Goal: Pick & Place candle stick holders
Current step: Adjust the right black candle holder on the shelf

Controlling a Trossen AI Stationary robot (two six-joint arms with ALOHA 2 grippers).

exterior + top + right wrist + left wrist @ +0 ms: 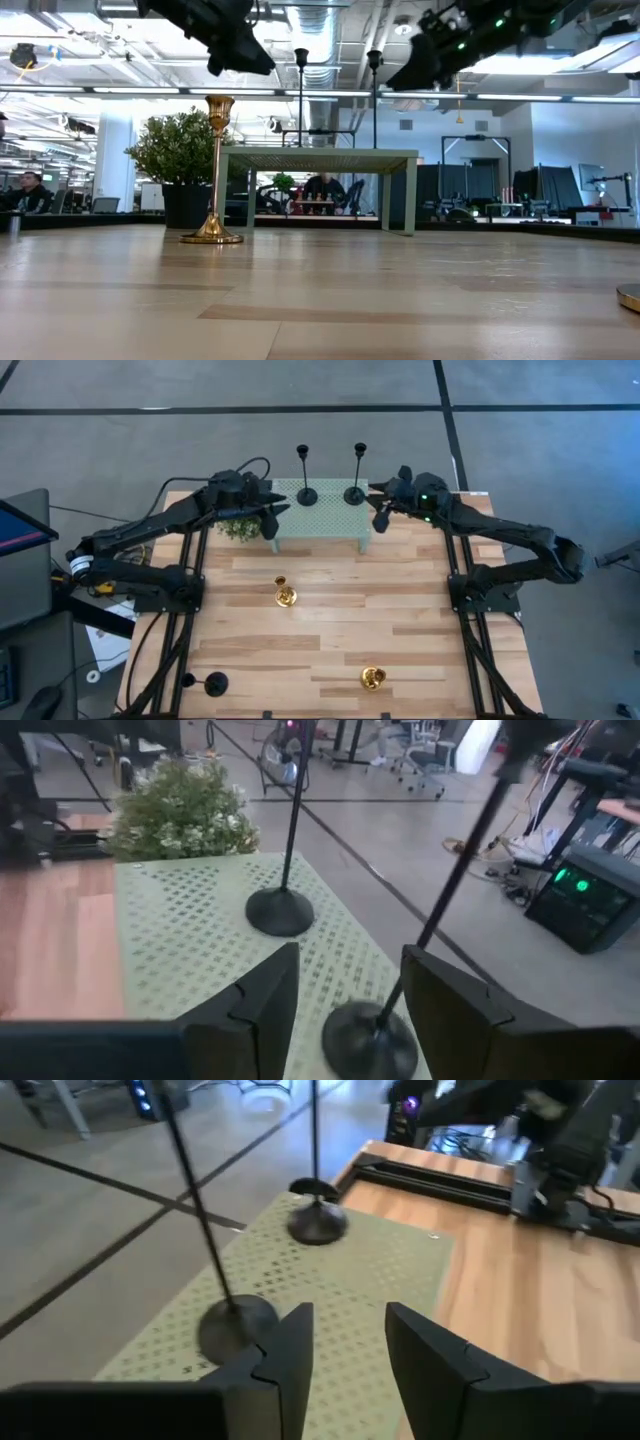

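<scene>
The far edge of the desk (330,660) is the cramped bit: the little green perforated stand (320,520) sits at 12 o'clock with two black candle holders (306,495) (355,493) on top, the left gripper (268,508) and right gripper (378,512) flanking it at 11 and 1, fingers apart, and a potted plant (239,529) wedged just beside its left leg. Middle of the desk is mostly open wood, only a gold holder (285,596) a bit left of center. Down toward 6 there's another gold one (373,678) and a black holder (215,683) at 7, well apart, so lots of room between them.
</scene>
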